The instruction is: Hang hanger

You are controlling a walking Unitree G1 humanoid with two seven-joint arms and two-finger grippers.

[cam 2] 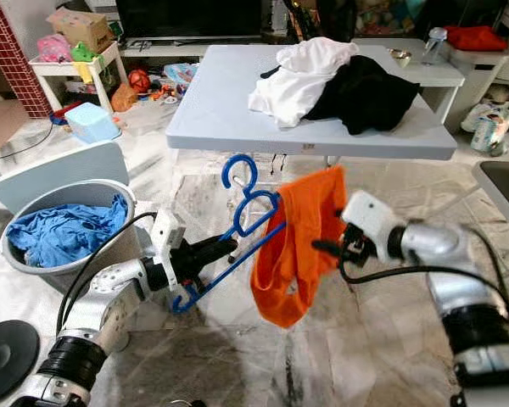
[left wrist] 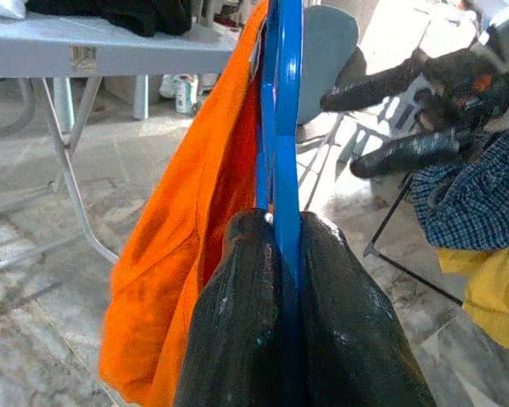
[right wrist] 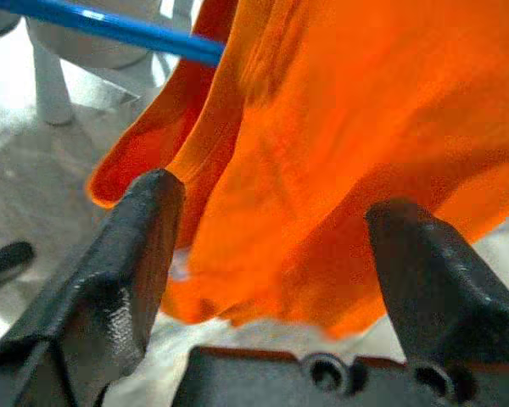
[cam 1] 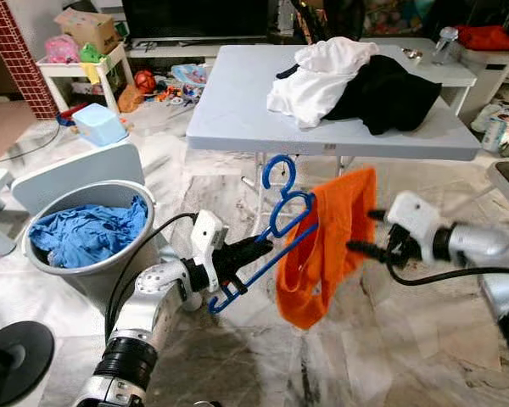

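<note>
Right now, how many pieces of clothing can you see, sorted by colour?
Orange: 1, the garment on the blue hanger held by the left pincer
White: 1, on the table
Black: 1, on the table
Blue: 2, one in the basket, one on a chair
Yellow: 1, on a chair
Total: 6

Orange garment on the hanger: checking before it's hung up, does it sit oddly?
Yes. The orange garment is bunched at one end of the blue hanger, sagging lopsided. The left gripper holds the hanger tilted; the right gripper is open beside the cloth.
</note>
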